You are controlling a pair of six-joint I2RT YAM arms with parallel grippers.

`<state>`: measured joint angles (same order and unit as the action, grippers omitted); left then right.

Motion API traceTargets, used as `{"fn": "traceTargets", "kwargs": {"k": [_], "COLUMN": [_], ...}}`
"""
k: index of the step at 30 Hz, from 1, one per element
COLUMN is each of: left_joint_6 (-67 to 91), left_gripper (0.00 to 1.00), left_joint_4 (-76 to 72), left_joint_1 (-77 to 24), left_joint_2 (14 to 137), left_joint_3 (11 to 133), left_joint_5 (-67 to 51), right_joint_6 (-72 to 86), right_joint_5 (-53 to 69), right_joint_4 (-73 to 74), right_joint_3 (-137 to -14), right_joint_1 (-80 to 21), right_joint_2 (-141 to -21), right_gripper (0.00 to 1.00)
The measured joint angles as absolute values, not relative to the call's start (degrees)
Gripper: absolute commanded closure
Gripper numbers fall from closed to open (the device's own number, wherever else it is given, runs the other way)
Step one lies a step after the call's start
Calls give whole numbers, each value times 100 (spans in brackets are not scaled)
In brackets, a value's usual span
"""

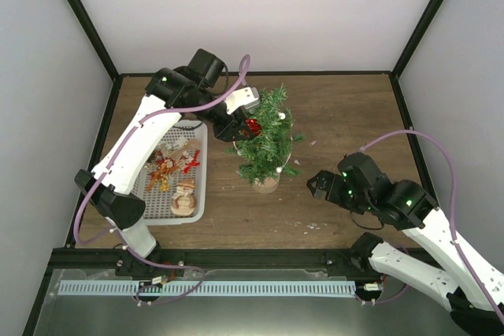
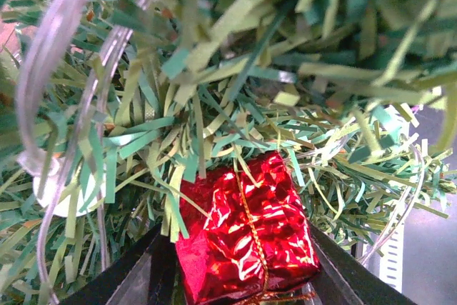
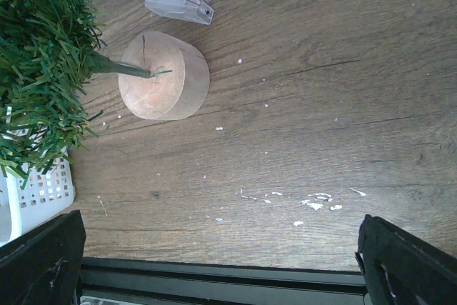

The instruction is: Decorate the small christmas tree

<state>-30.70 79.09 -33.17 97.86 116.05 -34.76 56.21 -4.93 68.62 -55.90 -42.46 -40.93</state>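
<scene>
Top external shows the small christmas tree (image 1: 268, 141) upright on its wooden base (image 3: 163, 76), about midway between the left and right edges of the table (image 1: 354, 108). The left gripper (image 1: 249, 125) is pushed into its upper branches on the side facing the left edge. In the left wrist view a red foil parcel (image 2: 246, 230) fills the gap between the fingers (image 2: 143, 276), deep among the needles; whether they press on it or merely flank it I cannot tell. The right gripper (image 1: 319, 182) hangs with jaws wide apart and nothing in them, near the tree on its right-edge side. The tree already carries a clear cord (image 2: 50, 55) and a few pale dots, so this looks like 1 early ornament going on. Much is left, I judge: the white basket (image 1: 203, 186) by the left edge holds a snowman (image 1: 184, 194) and several red-and-gold pieces (too small to name).
</scene>
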Motion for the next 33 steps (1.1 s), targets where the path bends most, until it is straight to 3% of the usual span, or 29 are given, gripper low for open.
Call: {"fn": "traceTargets", "kwargs": {"k": [13, 33], "left_joint_6": [-3173, -3315], "left_gripper": [35, 28], "left_joint_4": [7876, 7806], "left_joint_1": [-3317, -3317], "left_joint_2": [9688, 9454], "left_joint_3": [11607, 11393], "left_joint_5": [-3439, -3369], "right_joint_6": [5621, 5614], "right_joint_5": [-449, -408], "right_joint_4": [6851, 6709], "right_joint_3": [-5590, -5590], "right_joint_1": [-4246, -4246], "right_joint_2": [-4134, -4281], "right_gripper": [3, 3]}}
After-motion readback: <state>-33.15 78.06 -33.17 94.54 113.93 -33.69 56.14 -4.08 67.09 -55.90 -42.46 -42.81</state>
